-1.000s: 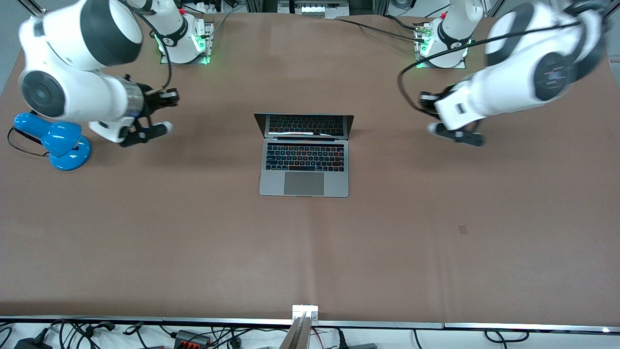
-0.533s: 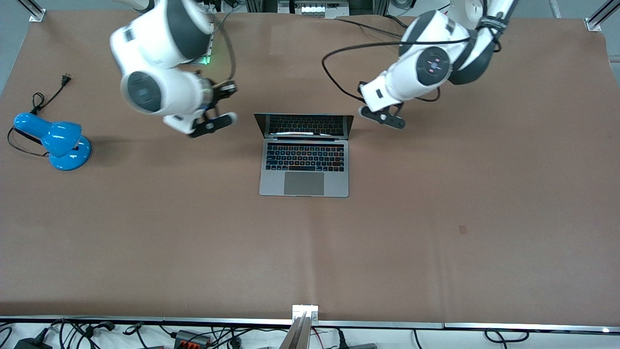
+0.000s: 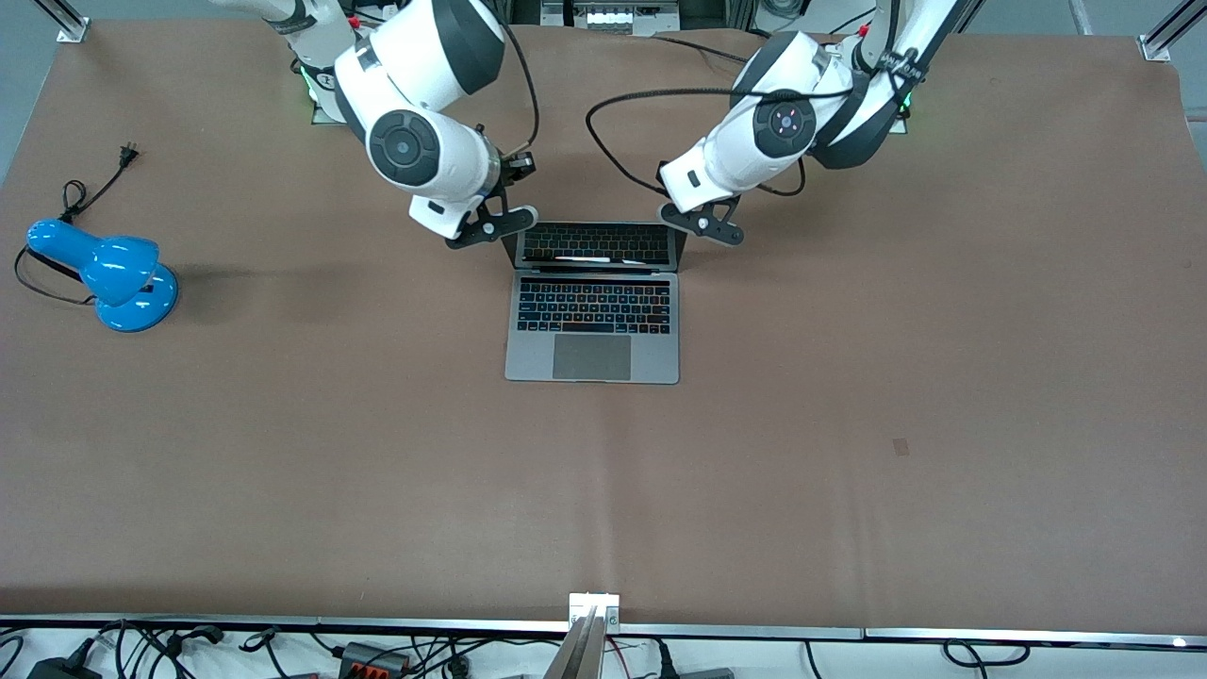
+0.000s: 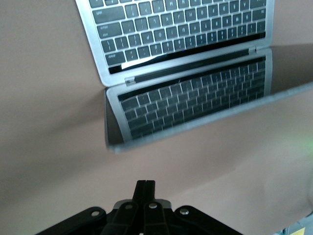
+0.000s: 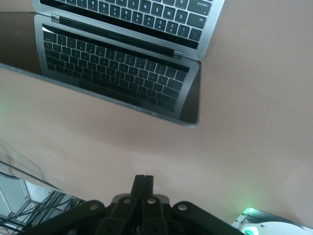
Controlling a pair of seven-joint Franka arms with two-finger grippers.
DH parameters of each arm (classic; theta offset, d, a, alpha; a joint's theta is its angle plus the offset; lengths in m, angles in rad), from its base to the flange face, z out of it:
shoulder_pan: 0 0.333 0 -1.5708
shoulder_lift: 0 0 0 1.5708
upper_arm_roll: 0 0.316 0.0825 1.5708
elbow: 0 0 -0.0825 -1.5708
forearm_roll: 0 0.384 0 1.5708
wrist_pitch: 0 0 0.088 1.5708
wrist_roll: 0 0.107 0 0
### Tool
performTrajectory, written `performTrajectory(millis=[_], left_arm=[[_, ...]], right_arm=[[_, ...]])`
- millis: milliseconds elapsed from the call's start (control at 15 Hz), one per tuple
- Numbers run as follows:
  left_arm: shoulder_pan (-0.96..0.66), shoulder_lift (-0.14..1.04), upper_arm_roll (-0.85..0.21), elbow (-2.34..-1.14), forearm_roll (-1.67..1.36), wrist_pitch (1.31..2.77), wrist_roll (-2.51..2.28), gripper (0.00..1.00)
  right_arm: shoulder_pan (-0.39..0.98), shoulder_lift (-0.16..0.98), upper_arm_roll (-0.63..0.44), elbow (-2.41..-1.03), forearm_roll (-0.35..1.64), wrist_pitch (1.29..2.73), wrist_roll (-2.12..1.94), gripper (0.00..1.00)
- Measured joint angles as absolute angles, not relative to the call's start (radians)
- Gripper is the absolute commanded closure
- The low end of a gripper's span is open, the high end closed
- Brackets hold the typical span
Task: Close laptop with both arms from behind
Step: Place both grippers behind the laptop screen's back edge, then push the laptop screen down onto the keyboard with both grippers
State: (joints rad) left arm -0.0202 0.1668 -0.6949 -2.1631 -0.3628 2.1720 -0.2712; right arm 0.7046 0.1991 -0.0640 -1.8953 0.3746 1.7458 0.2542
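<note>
The silver-grey laptop (image 3: 592,356) stands open in the middle of the table, its dark screen upright and mirroring the black keyboard. My left gripper (image 3: 702,223) is shut and empty, over the table beside the lid's top corner toward the left arm's end. My right gripper (image 3: 490,226) is shut and empty, over the table beside the lid's other top corner. In the left wrist view the shut gripper (image 4: 145,184) points at the lid's top edge, with the laptop (image 4: 186,29) past it. The right wrist view shows the same: the shut gripper (image 5: 143,179) and the laptop (image 5: 122,73).
A small blue desk lamp (image 3: 106,273) with a black cord lies near the right arm's end of the table. The brown table (image 3: 603,490) spreads wide toward the front camera. Both arm bases stand along the table's top edge.
Both arms have swung in from the table's ends toward the laptop and now hang at the two top corners of its lid. The laptop has not moved.
</note>
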Motion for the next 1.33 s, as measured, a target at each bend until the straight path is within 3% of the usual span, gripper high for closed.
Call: performTrajectory(millis=[467, 1333], left_arm=[[-0.017, 0.237, -0.693, -2.154, -0.363, 2.259, -0.272, 1.00], [-0.004, 0.404, -0.635, -2.018, -0.354, 2.300, -0.292, 1.00]], right_arm=[[0.705, 0.243, -0.068, -1.895, 0.377, 1.848, 0.257, 1.00], [0.697, 0.354, -0.085, -1.820, 0.378, 2.042, 0.272, 1.00]])
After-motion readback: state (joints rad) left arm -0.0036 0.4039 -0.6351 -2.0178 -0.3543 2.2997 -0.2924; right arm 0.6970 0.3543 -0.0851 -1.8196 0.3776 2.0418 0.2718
